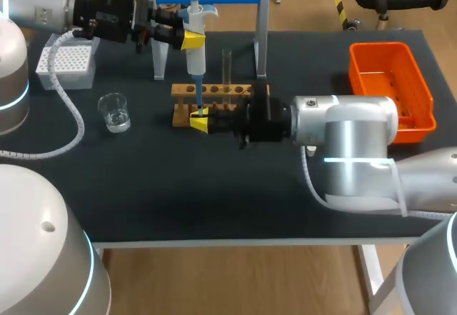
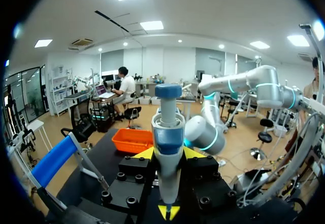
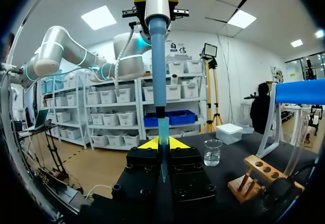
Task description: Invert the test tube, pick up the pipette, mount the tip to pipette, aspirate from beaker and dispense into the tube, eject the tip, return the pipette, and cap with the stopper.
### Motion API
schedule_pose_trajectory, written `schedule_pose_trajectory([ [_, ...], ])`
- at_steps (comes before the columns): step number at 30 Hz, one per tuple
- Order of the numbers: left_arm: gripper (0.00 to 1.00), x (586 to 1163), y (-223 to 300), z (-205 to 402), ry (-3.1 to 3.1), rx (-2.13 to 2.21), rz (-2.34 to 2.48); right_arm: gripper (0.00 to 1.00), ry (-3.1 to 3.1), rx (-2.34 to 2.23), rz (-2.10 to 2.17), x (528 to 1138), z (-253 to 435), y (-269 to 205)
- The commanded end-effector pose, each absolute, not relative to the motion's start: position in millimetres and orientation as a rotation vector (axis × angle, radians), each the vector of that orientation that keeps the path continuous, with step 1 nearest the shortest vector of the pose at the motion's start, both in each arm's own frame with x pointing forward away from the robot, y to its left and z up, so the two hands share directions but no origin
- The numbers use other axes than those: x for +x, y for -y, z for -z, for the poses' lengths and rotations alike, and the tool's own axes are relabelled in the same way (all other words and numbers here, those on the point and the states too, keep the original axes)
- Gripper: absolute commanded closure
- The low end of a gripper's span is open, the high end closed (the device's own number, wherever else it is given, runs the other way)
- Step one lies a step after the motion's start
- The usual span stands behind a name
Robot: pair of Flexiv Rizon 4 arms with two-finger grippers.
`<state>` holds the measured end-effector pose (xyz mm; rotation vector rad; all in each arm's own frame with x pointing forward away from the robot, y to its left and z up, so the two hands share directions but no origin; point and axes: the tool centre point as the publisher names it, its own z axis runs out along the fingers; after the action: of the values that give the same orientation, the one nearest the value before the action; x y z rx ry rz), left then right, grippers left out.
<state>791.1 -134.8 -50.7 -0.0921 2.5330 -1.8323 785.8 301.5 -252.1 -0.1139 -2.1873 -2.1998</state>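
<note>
"At the front left corner of the pale wooden test tube rack, what is the right gripper doing?"

"Its fingers are clamped on the translucent blue pipette tip, held upright just in front of the rack."

"And the pipette?"

"The white and blue pipette hangs upright above that end of the rack, its lower end meeting the top of the tip. The left gripper is closed on its body from both sides."

"The tube?"

"The clear glass test tube stands upright in the rack, near its middle. The small glass beaker sits left of the rack, well apart"
</note>
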Motion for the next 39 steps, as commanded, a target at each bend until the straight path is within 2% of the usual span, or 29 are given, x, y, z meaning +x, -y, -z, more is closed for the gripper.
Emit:
schedule_pose_trajectory([
  [1,1.0,790.7,134.0,50.9,-2.535,-0.092,1.831,1.0,2.189,-0.112,2.204,783.9,248.1,-299.4],
  [39,1.0,790.7,134.0,50.9,-2.535,-0.092,1.831,1.0,2.186,-0.115,2.202,783.6,248.7,-301.7],
])
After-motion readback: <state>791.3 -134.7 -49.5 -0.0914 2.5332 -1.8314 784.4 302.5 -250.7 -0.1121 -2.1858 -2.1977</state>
